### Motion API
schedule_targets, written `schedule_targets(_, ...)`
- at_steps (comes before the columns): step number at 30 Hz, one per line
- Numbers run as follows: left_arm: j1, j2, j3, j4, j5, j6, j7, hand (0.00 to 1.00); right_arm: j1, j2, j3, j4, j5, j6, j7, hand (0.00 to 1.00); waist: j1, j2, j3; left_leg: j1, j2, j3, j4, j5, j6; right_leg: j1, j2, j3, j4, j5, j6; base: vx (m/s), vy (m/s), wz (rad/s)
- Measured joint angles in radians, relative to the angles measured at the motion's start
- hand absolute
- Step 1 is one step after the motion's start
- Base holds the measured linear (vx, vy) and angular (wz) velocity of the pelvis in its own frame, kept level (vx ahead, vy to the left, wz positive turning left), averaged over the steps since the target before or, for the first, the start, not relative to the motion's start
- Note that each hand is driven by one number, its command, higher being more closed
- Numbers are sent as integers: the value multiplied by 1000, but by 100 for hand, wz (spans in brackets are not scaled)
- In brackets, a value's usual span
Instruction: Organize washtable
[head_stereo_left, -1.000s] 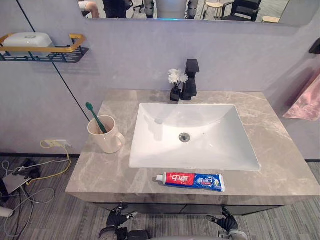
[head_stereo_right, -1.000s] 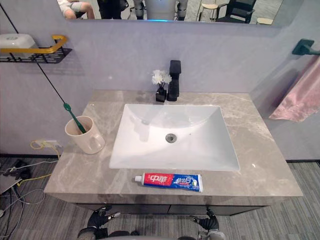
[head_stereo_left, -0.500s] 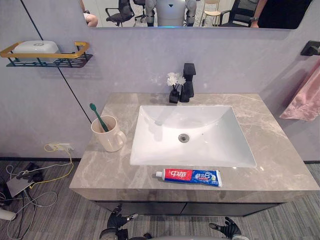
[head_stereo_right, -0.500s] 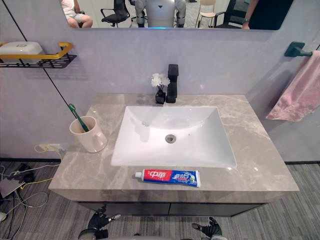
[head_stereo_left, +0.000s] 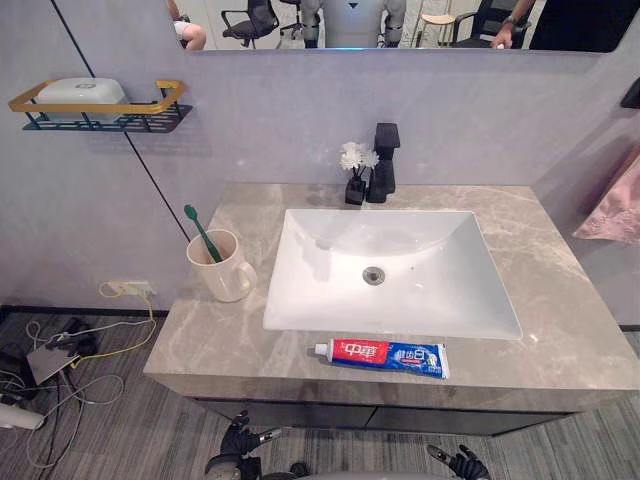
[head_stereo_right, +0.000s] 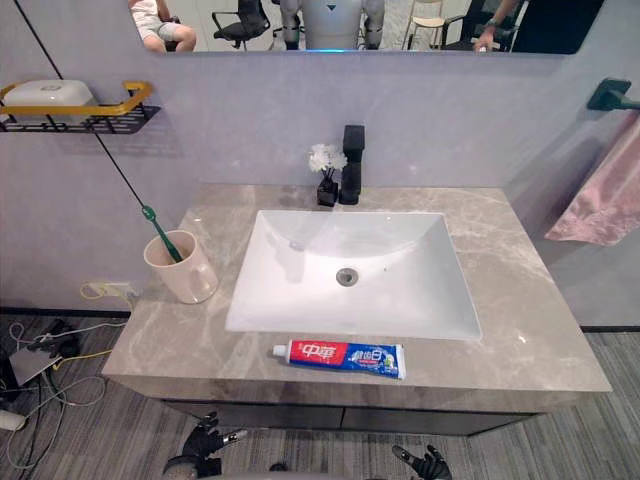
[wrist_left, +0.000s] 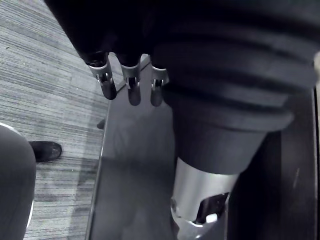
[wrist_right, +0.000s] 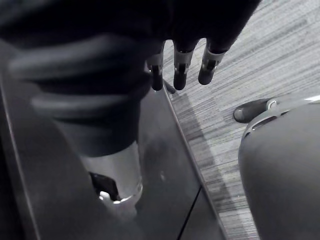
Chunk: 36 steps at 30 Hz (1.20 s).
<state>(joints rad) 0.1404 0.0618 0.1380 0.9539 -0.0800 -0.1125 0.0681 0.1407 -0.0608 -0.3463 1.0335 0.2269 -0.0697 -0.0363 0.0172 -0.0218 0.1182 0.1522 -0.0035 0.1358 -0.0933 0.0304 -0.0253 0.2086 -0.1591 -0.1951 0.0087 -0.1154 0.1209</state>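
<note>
- On the front strip of the grey marble counter (head_stereo_left: 200, 345), between the white basin (head_stereo_left: 320, 300) and the counter's front edge, the toothpaste tube (head_stereo_left: 382, 357) lies flat. It runs lengthwise along that edge, with its white cap to the left, its red half next and its blue half to the right.
- The tube sits close to the basin's front rim; I cannot tell whether the two touch.
- The left hand (head_stereo_left: 240, 445) hangs low in front of the cabinet, below the counter's edge. It is down and to the left of the tube's cap and well apart from it.
- In the left wrist view its fingers (wrist_left: 134, 90) hang straight and loose, spread a little, with nothing between them.
- The right hand (head_stereo_left: 462, 464) hangs just as low on the other side, down and to the right of the tube's blue end, and is also well apart from the tube.
- In the right wrist view its fingers (wrist_right: 181, 70) point down, relaxed and uncurled, and they carry nothing.
- The cream cup (head_stereo_left: 222, 270) stands upright on the counter's left part, just beside the basin's left rim, its handle toward the basin.
- A green toothbrush (head_stereo_left: 200, 228) leans in the cup, head up and tilted to the left.
- Behind the basin, against the wall, stands the black faucet (head_stereo_left: 383, 160), with a small black vase of white flowers (head_stereo_left: 356, 160) just to its left.
- On the wall to the left is a black wire shelf (head_stereo_left: 150, 118) with a yellow rail, holding a white box (head_stereo_left: 80, 90).
- A pink towel (head_stereo_left: 615, 205) hangs at the right.
</note>
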Motion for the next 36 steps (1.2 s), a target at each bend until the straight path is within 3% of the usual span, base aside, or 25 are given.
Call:
schedule_targets(8, 62, 45, 251, -105, -25, 1, 26, 0, -16, -26, -40, -2, 7, -3, 6, 0, 6, 4, 1, -7, -2, -42, 0, 8, -3, 18, -1, -51, -4, 0, 0, -24, -21, 16)
schedule_targets(14, 95, 66, 384, -583, 15, 8, 71, 0, 12, -39, -40, -26, 5, -12, 20, 0, 54, 18, 2, -20, -12, -97, 0, 19, -1, 37, -6, -111, -7, -5, -3, -54, -19, 27)
schedule_targets(17, 92, 70, 446, -806, 62, 12, 104, 0, 22, -45, -39, -37, -4, -10, 20, 0, 57, 23, 2, -23, -16, -119, 0, 24, 4, 49, -14, -140, -10, -6, -3, -27, -14, 25)
schedule_targets(21, 50, 76, 447, -1081, 139, 14, 158, 0, 28, -45, -38, -27, -6, -10, 31, 0, 58, 19, 0, -50, -26, -147, 22, 23, 4, 48, -18, -165, -9, -5, -1, -6, -10, 23)
schedule_targets(24, 8, 86, 368, -1282, 188, 0, 178, 0, 38, -45, -35, -23, -4, -10, 43, 0, 60, 17, -1, -65, -28, -156, 46, 21, 6, 49, -19, -173, -8, -5, -1, -10, -7, 10)
schedule_targets(29, -27, 99, 89, -1588, 290, -67, 160, 0, 34, -46, -14, -22, -4, -14, 63, 0, 46, 21, 0, -75, -27, -161, 79, 14, 11, 50, -19, -178, 8, -4, -2, -38, -2, 3)
schedule_targets(31, -48, 114, 11, -1638, 325, -92, 135, 0, 34, -46, 8, -22, -4, -14, 64, 0, 43, 22, 1, -78, -25, -162, 89, 12, 10, 50, -18, -177, 14, -4, -2, -56, 4, 0)
schedule_targets(36, -58, 170, -232, -1660, 430, -105, 62, 0, 24, -52, 72, 4, -5, -22, 83, 0, 20, 28, 1, -68, -13, -137, 94, 0, 0, 47, -16, -153, 14, -9, -13, -74, 14, -12)
